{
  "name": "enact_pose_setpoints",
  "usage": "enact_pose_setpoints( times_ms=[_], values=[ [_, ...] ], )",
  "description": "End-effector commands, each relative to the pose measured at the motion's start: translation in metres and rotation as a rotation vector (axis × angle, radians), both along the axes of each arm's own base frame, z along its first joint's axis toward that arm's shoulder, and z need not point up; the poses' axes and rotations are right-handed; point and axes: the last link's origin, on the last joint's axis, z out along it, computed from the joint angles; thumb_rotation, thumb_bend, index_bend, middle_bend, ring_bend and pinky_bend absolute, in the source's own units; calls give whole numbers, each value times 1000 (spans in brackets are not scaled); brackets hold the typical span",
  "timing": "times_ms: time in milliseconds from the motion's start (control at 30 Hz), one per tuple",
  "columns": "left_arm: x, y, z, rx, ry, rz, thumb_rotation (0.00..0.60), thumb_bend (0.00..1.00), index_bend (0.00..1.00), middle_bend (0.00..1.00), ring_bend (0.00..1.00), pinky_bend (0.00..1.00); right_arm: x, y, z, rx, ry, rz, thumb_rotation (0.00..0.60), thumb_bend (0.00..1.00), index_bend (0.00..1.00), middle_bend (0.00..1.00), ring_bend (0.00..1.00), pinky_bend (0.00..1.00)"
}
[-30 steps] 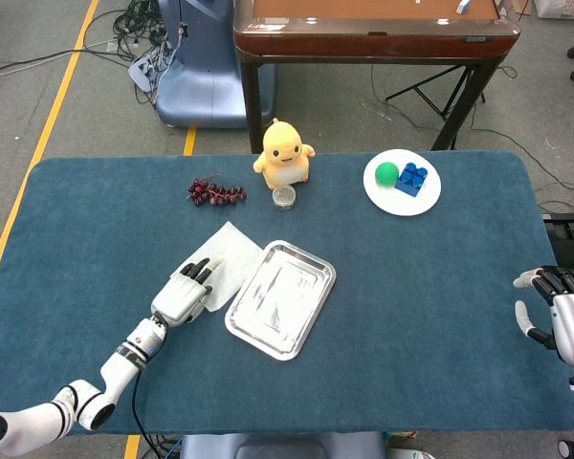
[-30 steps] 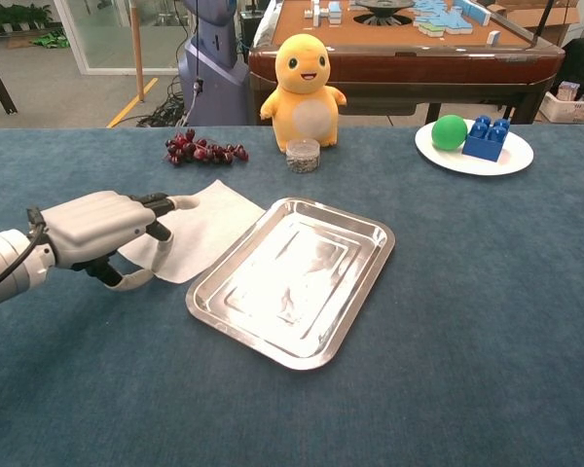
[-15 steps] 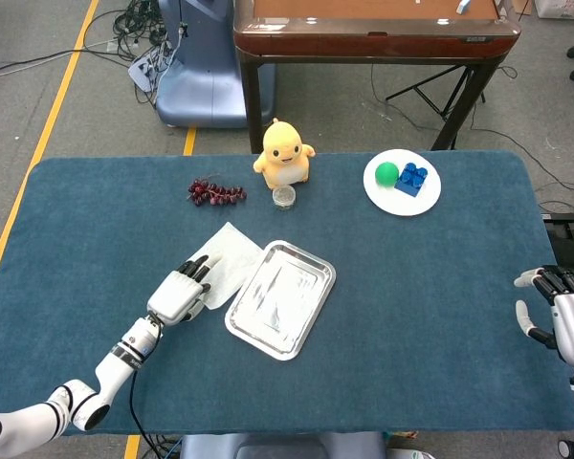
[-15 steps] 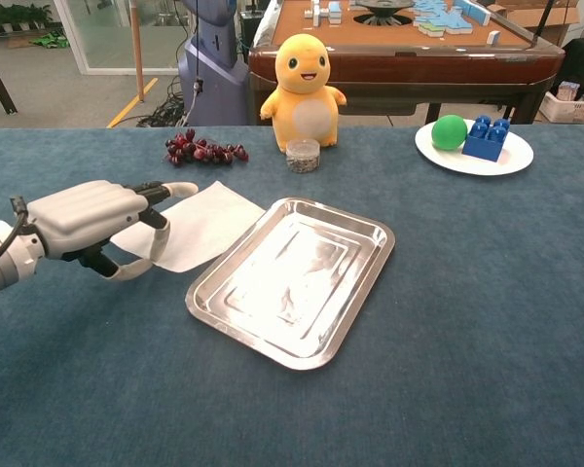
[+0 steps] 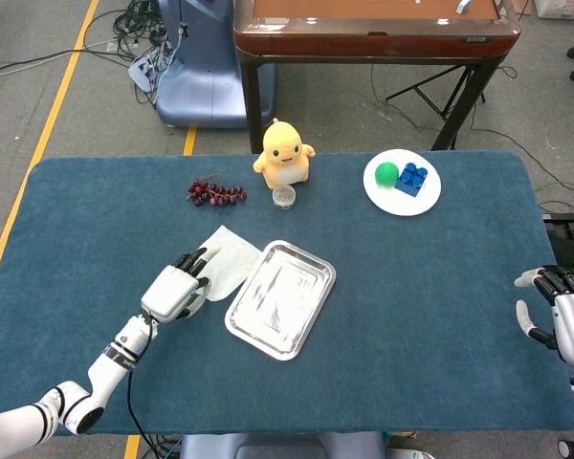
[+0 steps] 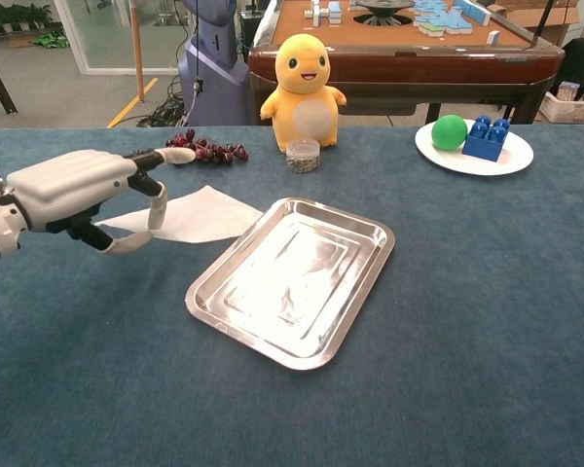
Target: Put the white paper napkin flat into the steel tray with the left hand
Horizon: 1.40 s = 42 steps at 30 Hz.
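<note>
The white paper napkin point(image 5: 228, 260) point(image 6: 193, 216) lies left of the steel tray point(image 5: 280, 297) point(image 6: 292, 282), its right part still on the blue cloth. My left hand point(image 5: 175, 290) point(image 6: 76, 191) pinches the napkin's left edge between thumb and fingers and holds that edge raised off the table. The tray has nothing in it and sits at the table's middle. At the table's far right edge my right hand point(image 5: 559, 311) hangs still in the air with its fingers apart and nothing in it; only the head view shows it.
A yellow plush toy point(image 6: 305, 92) stands at the back with a small jar point(image 6: 303, 155) in front of it. A bunch of grapes point(image 6: 203, 150) lies just behind the napkin. A white plate point(image 6: 474, 148) at the back right holds a green ball and a blue brick.
My left hand has risen, lifting the napkin's left edge off the cloth. The right hand has not moved.
</note>
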Motion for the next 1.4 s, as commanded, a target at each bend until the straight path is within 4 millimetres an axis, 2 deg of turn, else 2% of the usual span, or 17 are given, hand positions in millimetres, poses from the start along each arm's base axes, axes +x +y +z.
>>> enact_pose_setpoints(
  times_ms=[33,700,933,1400],
  values=[
    [3,1,9,19,-18,8,600,571,663,6,0,165,0,0,0,0,0,0,600,455,409,366,222,200],
    [12,2,35,83,-65,50,600,581,672,15,0,190,1,0,-1,2,3,2,600,455,409,366,222,200],
    [5,6,43,110,-57,76,600,581,673,16,0,192,1,0,-1,2,4,2,600,455,409,366,222,200],
    [6,2,44,134,-107,135,600,620,683,31,0,199,0,0,0,1,4,-1,600,455,409,366,222,200]
  ],
)
